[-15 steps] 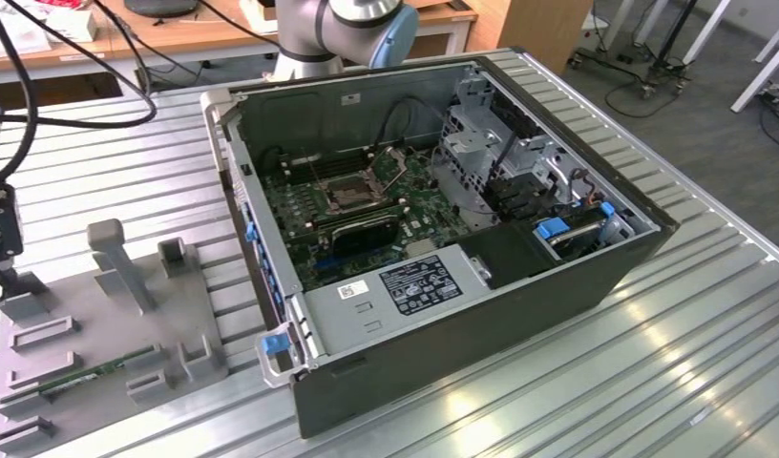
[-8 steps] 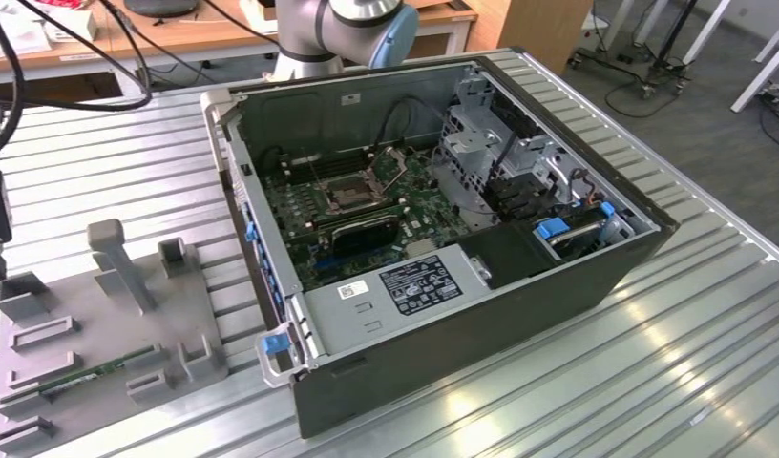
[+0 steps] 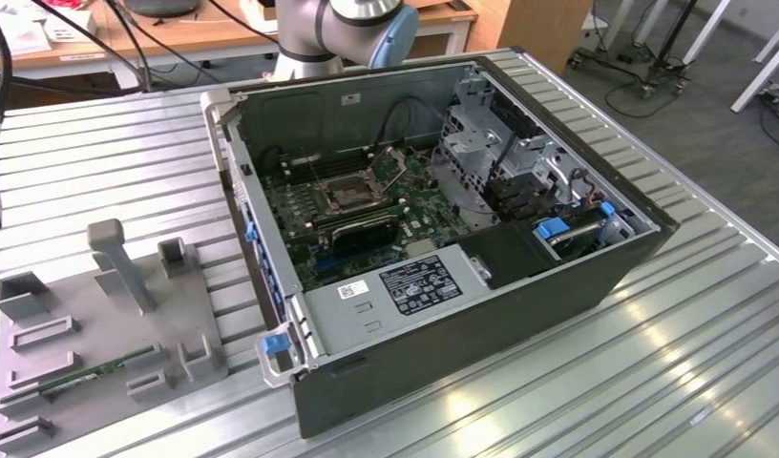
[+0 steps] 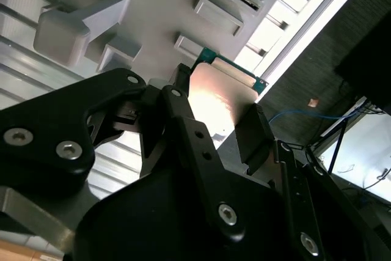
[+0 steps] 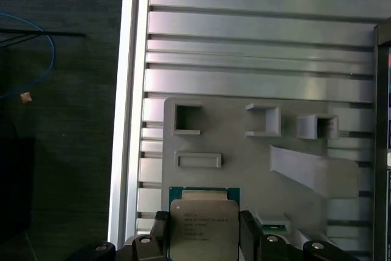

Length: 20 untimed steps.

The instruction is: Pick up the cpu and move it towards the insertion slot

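Exterior view shows the open computer case [image 3: 492,305] just beside the grey holder plate [image 3: 173,320], its insertion slot [image 3: 352,197] well apart from that plate. In the first wrist view the gripper [image 5: 204,233] is clamped on the cpu [image 5: 203,212] over the plate's edge: grasped, not yet carried across.

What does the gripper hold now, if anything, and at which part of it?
The gripper holds the cpu by two opposite side edges, with its fingers closed against them, one on each side. The flat metal face stays uncovered.
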Motion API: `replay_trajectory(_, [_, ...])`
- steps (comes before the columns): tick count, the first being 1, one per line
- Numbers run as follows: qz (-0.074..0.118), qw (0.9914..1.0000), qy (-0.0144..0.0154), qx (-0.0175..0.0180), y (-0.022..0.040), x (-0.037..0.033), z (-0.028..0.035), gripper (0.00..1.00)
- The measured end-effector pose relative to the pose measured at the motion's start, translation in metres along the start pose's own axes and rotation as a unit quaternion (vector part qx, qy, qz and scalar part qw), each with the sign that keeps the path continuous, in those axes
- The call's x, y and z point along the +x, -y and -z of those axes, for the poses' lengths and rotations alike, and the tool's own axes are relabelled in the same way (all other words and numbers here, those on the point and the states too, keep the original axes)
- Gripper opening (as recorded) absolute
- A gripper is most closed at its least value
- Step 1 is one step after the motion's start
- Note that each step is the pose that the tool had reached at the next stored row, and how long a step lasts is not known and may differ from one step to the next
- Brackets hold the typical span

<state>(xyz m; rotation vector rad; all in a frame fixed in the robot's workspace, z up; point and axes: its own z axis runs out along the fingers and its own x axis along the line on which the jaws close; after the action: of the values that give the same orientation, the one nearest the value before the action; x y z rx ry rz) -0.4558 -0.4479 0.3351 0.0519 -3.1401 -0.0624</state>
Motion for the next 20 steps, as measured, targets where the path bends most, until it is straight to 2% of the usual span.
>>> replay_trajectory(11, [0.000, 1.00000, 0.0000, 0.0000, -0.0005, 0.0000, 0.0137, 0.55])
replay_trajectory(20, [0.000, 1.00000, 0.0000, 0.0000, -0.0006, 0.0000, 0.0165, 0.55])
